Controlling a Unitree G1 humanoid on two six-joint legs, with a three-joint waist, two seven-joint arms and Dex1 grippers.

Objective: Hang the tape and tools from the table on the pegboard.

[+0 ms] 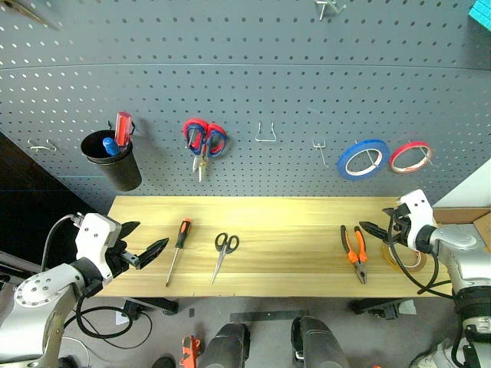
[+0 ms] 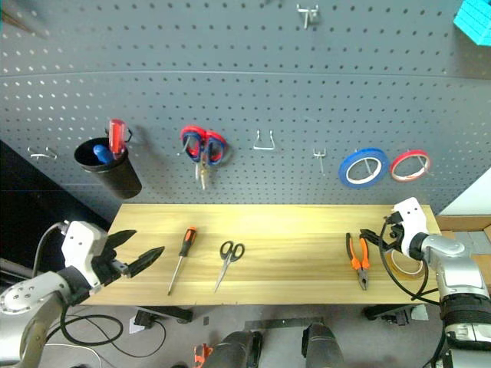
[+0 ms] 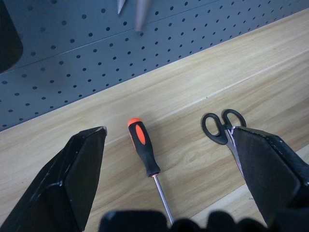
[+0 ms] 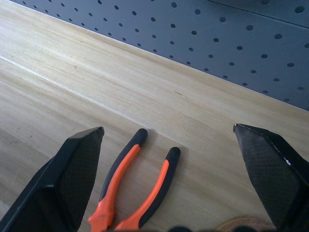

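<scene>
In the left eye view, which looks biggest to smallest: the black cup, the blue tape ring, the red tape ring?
1. Black cup, clearly largest.
2. Blue tape ring.
3. Red tape ring, slightly smaller than the blue.

A wide dark grey perforated metal wall panel (image 1: pixel 253 69) fills the back of the scene, with regular rows of small holes and a faint horizontal seam across its upper part. 1 bare bent wire hook (image 1: pixel 265 133) sits near its middle, 1 smaller hook (image 1: pixel 320 148) to the right, 1 more (image 1: pixel 42 145) far left. Below the long light wooden bench (image 1: pixel 291 230), along its front edge, the floor is grey (image 1: pixel 268 307), with black cables (image 1: pixel 107 316) looping on it near the left corner. A pale wall section (image 1: pixel 472 188) shows past the bench's right end. The light is even.
</scene>
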